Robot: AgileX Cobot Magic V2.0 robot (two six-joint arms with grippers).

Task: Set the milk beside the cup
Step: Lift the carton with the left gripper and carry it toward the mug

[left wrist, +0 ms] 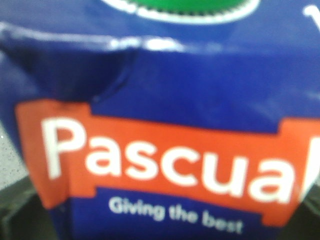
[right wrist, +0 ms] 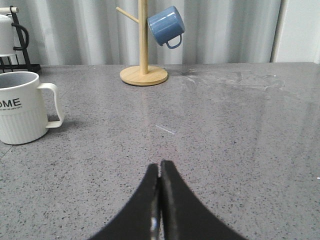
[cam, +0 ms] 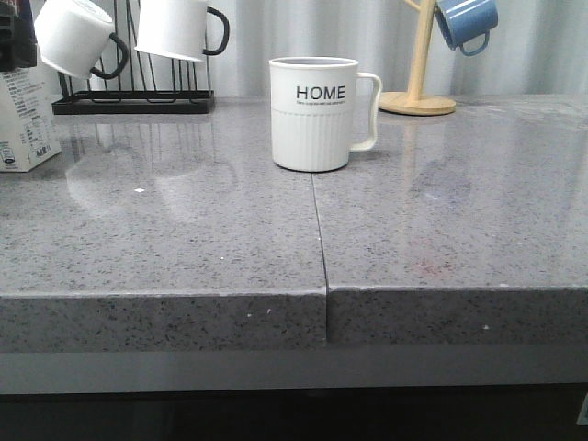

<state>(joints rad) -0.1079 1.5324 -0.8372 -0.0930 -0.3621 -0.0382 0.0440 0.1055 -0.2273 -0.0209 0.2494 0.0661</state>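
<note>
The milk stands at the far left edge of the tabletop, only partly inside the front view, and well apart from the cup. In the left wrist view the carton fills almost the whole picture: a dark blue panel, an orange band reading "Pascual", and a green cap at the upper rim, all blurred by closeness. The left gripper shows there only as blurred fingers at the two lower corners, so I cannot tell whether it is open or already clamped on the carton; my judgement is that the step in hand is the reach for or grasp of the milk.

The tabletop is grey speckled stone with a seam running from its front edge back toward the cup. The cup sits near the middle, toward the far edge, upright, "HOME" lettering facing the front, handle turned to the right side. Bare stone lies on both sides of it.

At the far left corner a black rack holds two white mugs with black handles; at the far right a wooden mug tree carries a small blue mug.

The right gripper hovers well above bare stone, fingers pressed together, holding nothing.

Next, the carton probably needs a firm hold, an upright carry toward the middle, and a set-down just beside the cup's left side without nudging it.
</note>
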